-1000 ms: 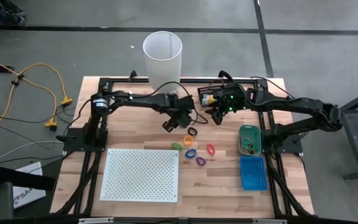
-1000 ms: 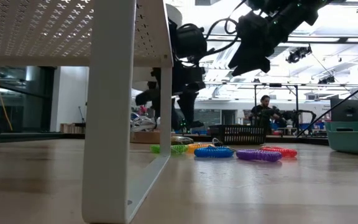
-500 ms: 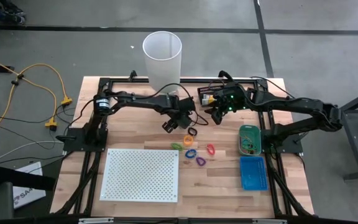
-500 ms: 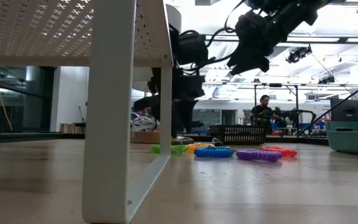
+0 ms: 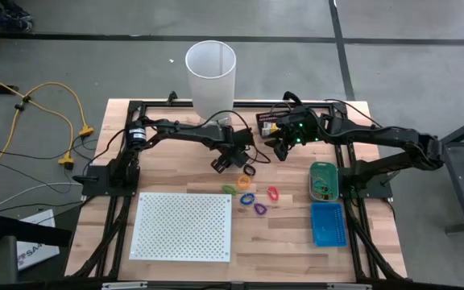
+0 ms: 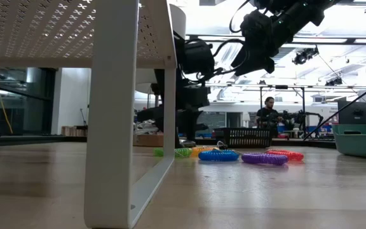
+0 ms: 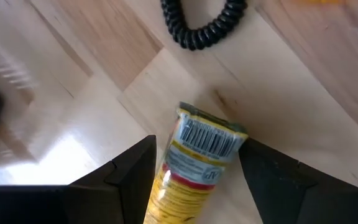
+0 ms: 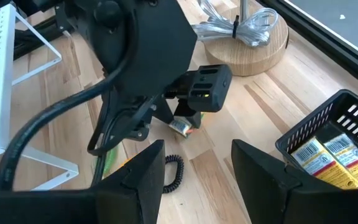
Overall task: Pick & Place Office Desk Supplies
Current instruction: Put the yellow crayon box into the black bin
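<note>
The left gripper is low over the desk with its fingers spread and a yellow packet lying between them ungrasped, so I'd say the next move is to clench, while the right gripper hangs spread nearby.

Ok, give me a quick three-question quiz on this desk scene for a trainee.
1. True or false: the left tool has its fingers either side of a yellow packet.
2. Which loop lies nearest that packet: A black, B pink, C blue?
3. What holds more packets beside the right tool?

Key: 1 true. 2 A. 3 The black basket.
</note>
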You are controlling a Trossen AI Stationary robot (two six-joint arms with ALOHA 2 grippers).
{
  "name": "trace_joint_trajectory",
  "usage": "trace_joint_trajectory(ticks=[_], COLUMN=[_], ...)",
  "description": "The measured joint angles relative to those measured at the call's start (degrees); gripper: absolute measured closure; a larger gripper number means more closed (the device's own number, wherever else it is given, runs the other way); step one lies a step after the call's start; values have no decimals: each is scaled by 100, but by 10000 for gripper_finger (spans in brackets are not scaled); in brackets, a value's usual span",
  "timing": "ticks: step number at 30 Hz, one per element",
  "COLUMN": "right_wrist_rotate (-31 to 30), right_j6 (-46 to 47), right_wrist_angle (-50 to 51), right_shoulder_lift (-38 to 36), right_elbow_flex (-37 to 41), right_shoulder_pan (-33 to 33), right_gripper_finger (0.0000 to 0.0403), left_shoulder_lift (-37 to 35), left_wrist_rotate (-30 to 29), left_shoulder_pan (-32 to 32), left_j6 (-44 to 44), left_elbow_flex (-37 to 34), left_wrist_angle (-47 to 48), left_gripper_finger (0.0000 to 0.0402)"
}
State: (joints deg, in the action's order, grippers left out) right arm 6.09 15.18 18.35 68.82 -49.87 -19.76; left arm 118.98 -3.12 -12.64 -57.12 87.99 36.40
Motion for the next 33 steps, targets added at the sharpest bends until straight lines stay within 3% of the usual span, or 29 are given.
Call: trace_joint_trajectory(ticks=[17, 26, 33], right_wrist_rotate=[0, 0, 0], right_j6=[0, 0, 0], right_wrist_angle=[-9, -11, -12], right_shoulder_lift=[0, 0, 0], right_elbow_flex=[0, 0, 0], right_shoulder_pan=[0, 0, 1], right_gripper_finger=[230, 230, 230], left_shoulder_lift=[0, -4, -7], left_wrist_rotate=[329, 333, 320], left_shoulder_pan=[-11, -11, -11], left_j6=[170, 152, 124], left_elbow_flex=[-1, -1, 0], left_wrist_angle=[107, 101, 78], left_gripper_finger=[183, 227, 236])
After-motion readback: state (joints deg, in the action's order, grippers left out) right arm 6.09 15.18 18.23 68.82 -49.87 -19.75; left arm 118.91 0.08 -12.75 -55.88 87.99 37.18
